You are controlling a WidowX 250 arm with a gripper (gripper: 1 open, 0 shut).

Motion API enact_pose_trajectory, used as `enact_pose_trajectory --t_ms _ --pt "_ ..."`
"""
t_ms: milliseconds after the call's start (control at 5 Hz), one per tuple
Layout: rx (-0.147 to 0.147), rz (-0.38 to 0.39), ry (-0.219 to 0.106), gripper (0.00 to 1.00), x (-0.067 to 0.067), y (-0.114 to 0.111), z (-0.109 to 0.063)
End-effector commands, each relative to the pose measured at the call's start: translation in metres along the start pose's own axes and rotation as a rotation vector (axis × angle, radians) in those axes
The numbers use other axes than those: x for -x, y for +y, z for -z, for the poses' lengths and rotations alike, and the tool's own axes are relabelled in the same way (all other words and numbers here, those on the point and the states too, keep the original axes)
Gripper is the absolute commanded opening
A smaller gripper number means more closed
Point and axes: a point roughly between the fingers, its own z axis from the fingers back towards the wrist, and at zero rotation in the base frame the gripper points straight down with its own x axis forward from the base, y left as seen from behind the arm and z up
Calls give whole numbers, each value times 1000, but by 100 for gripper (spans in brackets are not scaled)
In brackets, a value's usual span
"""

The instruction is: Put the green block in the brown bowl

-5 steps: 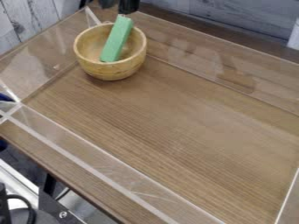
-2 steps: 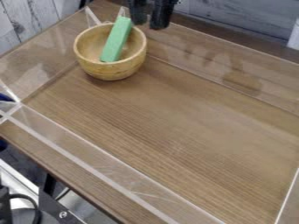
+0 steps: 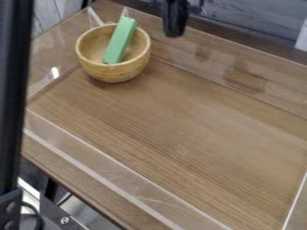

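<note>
The brown bowl (image 3: 106, 68) stands at the back left of the wooden tabletop. The green block (image 3: 120, 41) leans inside it, its upper end resting on the far rim and sticking a little above it. My gripper (image 3: 175, 30) hangs dark at the top edge, to the right of the bowl and behind it, apart from both bowl and block. Its fingers look pressed together into one narrow shape, with nothing visible between them.
A low transparent wall (image 3: 228, 67) rings the wooden surface (image 3: 180, 126) on all sides. A dark blurred vertical bar (image 3: 14, 99) crosses the left edge of the view, close to the camera. Metal framework shows below the front left corner.
The gripper has shifted right along the top edge, away from the bowl, and its fingers have come together. The dark bar has appeared at the left. Block and bowl have not moved.
</note>
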Motion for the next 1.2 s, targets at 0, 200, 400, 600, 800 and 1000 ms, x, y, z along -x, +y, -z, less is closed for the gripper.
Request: enact_pose_trajectory --t_ms 0,200,400,600,800,1000 --pt "-70 13 -59 0 -2 -9 -22" --pt "-101 18 -34 100 -2 -15 -18" --pt "-113 0 -33 100 1 -20 -23" --pt "-107 23 -72 0 7 -19 -29" --pt "-101 50 -113 0 14 -18 -36" --pt "-79 68 -121 0 29 -24 -61"
